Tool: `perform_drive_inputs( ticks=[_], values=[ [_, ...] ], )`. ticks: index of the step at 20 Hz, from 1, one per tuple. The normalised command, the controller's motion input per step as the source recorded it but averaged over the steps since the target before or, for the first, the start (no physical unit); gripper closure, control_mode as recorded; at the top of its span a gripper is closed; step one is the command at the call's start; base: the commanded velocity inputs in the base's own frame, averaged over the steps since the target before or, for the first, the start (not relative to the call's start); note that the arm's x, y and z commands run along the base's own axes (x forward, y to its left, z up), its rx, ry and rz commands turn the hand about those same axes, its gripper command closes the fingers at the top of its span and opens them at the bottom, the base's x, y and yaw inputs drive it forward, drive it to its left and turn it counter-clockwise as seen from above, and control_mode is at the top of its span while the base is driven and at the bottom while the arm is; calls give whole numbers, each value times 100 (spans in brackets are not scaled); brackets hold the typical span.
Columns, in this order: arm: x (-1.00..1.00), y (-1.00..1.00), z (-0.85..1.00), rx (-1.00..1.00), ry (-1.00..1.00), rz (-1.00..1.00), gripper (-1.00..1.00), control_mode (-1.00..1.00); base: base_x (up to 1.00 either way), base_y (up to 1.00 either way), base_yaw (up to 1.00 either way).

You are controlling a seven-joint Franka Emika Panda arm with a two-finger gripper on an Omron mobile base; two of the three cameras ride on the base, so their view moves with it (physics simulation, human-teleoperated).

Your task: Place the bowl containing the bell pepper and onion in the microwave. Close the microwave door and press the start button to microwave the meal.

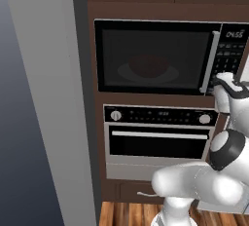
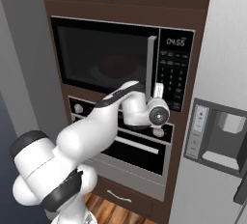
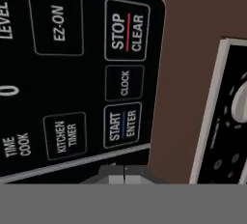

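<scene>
Done: the bowl (image 1: 148, 65) sits on the turntable inside the microwave (image 1: 165, 57); the microwave door (image 1: 155, 57) is closed, handle (image 1: 209, 62) flush.
Left: judged, only the start press.
Gripper (image 3: 124, 174): fingers pressed together, holding nothing, at the button panel (image 2: 172, 68), just below START/ENTER (image 3: 122, 124).
Legible keys: STOP/CLEAR (image 3: 127, 30), CLOCK, EZ-ON, KITCHEN TIMER, TIME COOK.
Below: oven (image 1: 158, 140).

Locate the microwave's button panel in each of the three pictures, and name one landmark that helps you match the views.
Left base view: the button panel sits at the upper right, right of the closed microwave door.
Right base view: it is right of centre, behind the gripper.
Hand view: close up across the left and centre, with the START ENTER button low down.
Shared landmark: the oven's control strip.
</scene>
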Motion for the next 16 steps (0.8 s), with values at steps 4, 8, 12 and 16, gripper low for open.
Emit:
perform_drive_inputs(
  ticks=[4,8,12,16],
  values=[
    [43,-21,-23,0,0,0,100,-100,0,0,0],
    [44,-35,-17,0,-1,-2,100,-100,0,0,0],
    [48,-29,-28,0,-4,-3,100,-100,0,0,0],
    [48,-13,-34,0,-8,-11,100,-100,0,0,0]
  ],
)
